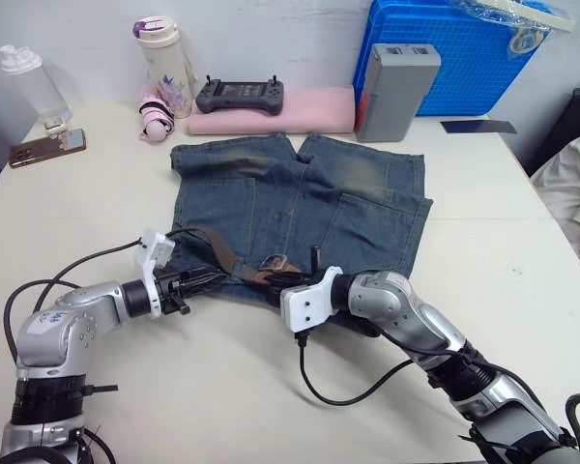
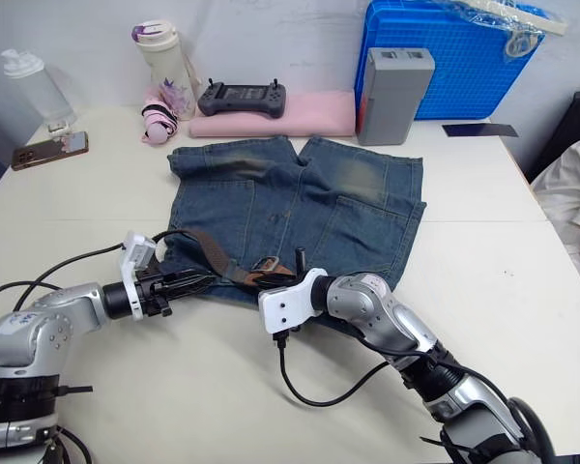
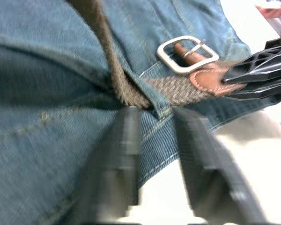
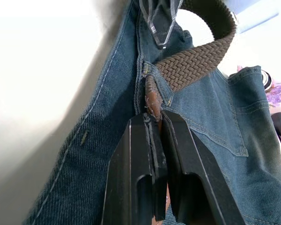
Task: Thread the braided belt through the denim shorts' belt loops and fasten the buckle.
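1. Denim first: the blue denim shorts with faded tan patches [image 1: 300, 208] lie flat on the white table [image 1: 522, 290], waistband toward the robot, legs pointing away.
2. Along that near waistband runs the dark-brown woven braided belt [image 2: 205, 247], its long axis roughly parallel to the table's near edge, from a slack curve at the robot's left to its leather-tipped end near the middle.
3. In the left wrist view the belt passes under a short blue denim belt loop [image 3: 155, 104]; beyond it the small rectangular silver metal buckle [image 3: 187, 54] lies flat on the denim, with the leather tab beside it.
4. The right claw [image 4: 157, 123] is pinched tight on that brown leather tab; its black fingers [image 3: 257, 65] show clamped at the belt end in the left wrist view. The right forearm reaches in low from the robot's right, wrist bent toward the waistband.
5. The left claw [image 3: 154, 136] sits parted, holding nothing, fingers straddling the waistband edge just short of the loop. The left arm lies low over the table, pointing right along the belt's line.
6. Judgement: the next move turns on the belt running left to right through the loop; the right claw holds the leading end and is better placed to draw it on, while the left can steady the denim.
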Available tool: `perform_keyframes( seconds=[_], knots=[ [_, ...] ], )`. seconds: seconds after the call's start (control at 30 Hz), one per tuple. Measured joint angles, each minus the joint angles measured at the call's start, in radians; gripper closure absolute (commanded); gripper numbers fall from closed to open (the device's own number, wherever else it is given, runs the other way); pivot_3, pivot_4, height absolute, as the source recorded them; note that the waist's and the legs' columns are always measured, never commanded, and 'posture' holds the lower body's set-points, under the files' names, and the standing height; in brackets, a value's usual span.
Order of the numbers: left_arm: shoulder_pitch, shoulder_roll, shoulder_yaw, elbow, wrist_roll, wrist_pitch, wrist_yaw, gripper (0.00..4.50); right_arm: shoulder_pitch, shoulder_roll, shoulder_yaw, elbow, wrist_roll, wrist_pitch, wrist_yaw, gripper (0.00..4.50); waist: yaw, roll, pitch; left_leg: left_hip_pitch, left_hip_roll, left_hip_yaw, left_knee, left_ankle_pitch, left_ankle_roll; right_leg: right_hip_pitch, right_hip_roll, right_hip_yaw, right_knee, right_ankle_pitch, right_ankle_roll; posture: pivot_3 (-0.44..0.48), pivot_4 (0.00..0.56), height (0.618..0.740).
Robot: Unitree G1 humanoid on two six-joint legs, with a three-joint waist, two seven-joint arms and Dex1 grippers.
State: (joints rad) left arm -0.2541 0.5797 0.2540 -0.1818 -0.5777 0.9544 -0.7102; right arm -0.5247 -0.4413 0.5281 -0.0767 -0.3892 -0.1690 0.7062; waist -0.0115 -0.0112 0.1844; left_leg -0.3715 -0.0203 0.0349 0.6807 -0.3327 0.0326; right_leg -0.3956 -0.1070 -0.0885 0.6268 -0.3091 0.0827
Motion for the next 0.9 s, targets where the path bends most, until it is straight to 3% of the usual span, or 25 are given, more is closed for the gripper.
perform_keyframes(
  seconds=[0.2,0.4,0.7,0.9],
  knots=[
    [0.035,-0.031,-0.013,-0.042,0.074,-0.057,0.151,4.45,0.029,-0.010,-0.027,-0.039,0.021,0.012,0.025,4.50,0.004,0.000,0.000,0.000,0.000,0.001,-0.002,0.000,-0.001,0.000,0.000,0.000,0.000,0.000,0.000,0.000,0.150,0.725],
    [0.128,0.021,-0.120,-0.125,0.179,-0.205,0.155,4.45,0.079,-0.054,-0.099,-0.199,0.111,0.108,0.097,4.50,0.009,0.001,0.000,0.002,0.000,0.000,-0.002,-0.002,-0.001,0.002,0.000,0.000,-0.003,0.000,0.000,0.000,0.150,0.725],
    [0.157,0.057,-0.224,-0.105,0.342,-0.412,0.172,4.45,0.104,-0.117,-0.223,-0.380,0.249,0.276,0.170,4.50,0.010,0.005,-0.001,0.004,0.000,0.001,-0.002,-0.002,0.000,0.002,-0.002,0.001,-0.004,0.000,0.000,0.000,0.150,0.725],
    [0.157,0.068,-0.256,-0.081,0.417,-0.523,0.171,4.45,-0.022,-0.111,-0.350,-0.365,0.331,0.391,0.138,4.50,0.010,0.009,-0.002,0.004,0.000,0.001,-0.003,-0.002,0.001,0.002,-0.002,0.001,-0.003,0.000,-0.001,0.000,0.150,0.725]
  ],
)
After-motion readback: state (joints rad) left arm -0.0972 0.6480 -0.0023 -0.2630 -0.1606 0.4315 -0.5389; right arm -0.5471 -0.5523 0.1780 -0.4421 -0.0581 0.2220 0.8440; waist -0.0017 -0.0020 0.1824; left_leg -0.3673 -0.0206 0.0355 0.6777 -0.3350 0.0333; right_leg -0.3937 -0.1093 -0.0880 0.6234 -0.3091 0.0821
